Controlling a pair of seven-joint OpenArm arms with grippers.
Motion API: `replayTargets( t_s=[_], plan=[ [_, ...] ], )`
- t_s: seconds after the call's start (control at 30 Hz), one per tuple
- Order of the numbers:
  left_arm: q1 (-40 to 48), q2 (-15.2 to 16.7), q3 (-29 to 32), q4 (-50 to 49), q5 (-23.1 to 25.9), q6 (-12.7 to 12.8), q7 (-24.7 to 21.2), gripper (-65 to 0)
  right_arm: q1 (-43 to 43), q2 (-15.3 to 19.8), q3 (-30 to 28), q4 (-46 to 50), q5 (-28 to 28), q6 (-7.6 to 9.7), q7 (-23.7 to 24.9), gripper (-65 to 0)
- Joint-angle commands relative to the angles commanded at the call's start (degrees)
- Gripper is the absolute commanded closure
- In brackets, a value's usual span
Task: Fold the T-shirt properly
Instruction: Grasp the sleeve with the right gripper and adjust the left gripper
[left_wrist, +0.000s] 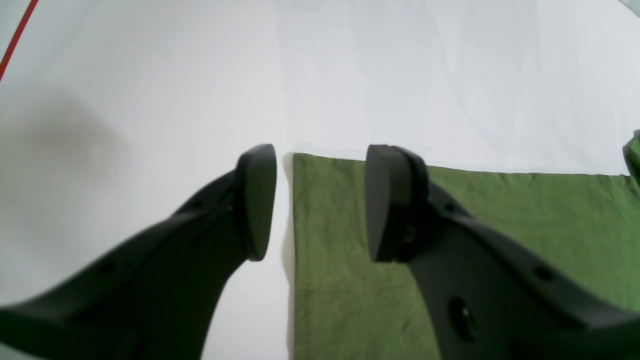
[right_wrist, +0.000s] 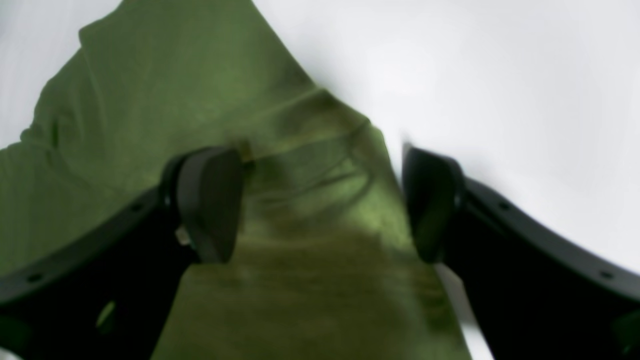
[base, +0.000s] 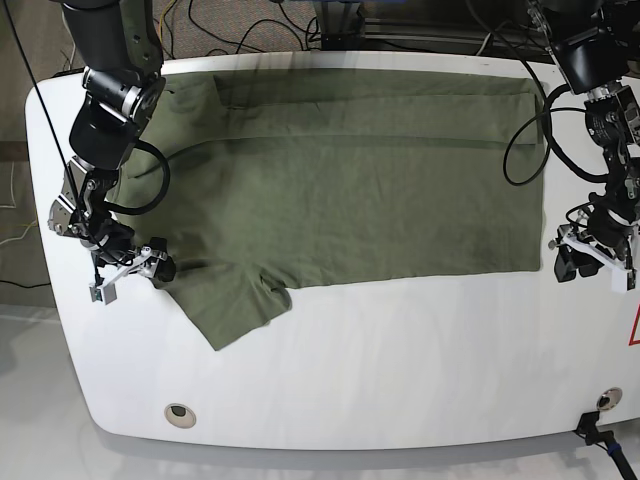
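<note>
The olive-green T-shirt (base: 360, 190) lies spread flat on the white table (base: 400, 350), with one sleeve (base: 235, 300) pointing toward the front edge. A strip along its far edge looks folded over. My right gripper (base: 158, 268) is at the sleeve's left edge. In the right wrist view it (right_wrist: 322, 205) is open, with rumpled cloth (right_wrist: 150, 100) between its fingers. My left gripper (base: 563, 258) hovers at the shirt's near right corner. In the left wrist view it (left_wrist: 320, 200) is open and straddles the cloth's edge (left_wrist: 525, 215), one finger (left_wrist: 257, 200) over bare table.
A round hole (base: 178, 411) sits in the table near the front left. A black clamp (base: 597, 427) is at the front right corner, and a red mark (base: 634, 325) at the right edge. Cables (base: 250, 30) run behind the table.
</note>
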Motion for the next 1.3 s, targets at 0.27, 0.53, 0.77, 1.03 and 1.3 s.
replayTargets(
  t_s=[0.27, 0.53, 0.77, 1.03, 1.3],
  plan=[
    [0.0, -0.1, 0.0, 0.0, 0.0, 0.0, 0.0, -27.1, -1.1, -1.6, -0.2, 0.0, -0.1, 0.0, -0.1, -48.3],
    [0.0, -0.1, 0.0, 0.0, 0.0, 0.0, 0.0, -27.1, -1.0, -1.9, -2.3, 0.1, 0.1, 0.0, 0.2, -22.5],
    [0.0, -0.1, 0.0, 0.0, 0.0, 0.0, 0.0, -27.1, -0.8, -1.9, -2.4, 0.1, -0.1, -0.09, 0.3, 0.0],
    [0.0, -0.1, 0.0, 0.0, 0.0, 0.0, 0.0, -27.1, -4.4, -3.8, -3.2, 12.5, -0.3, -0.44, -0.2, 0.0],
    [0.0, -0.1, 0.0, 0.0, 0.0, -0.1, 0.0, -27.1, -7.3, -4.0, -10.1, 22.9, -0.3, -0.44, -1.7, 0.0]
  ],
)
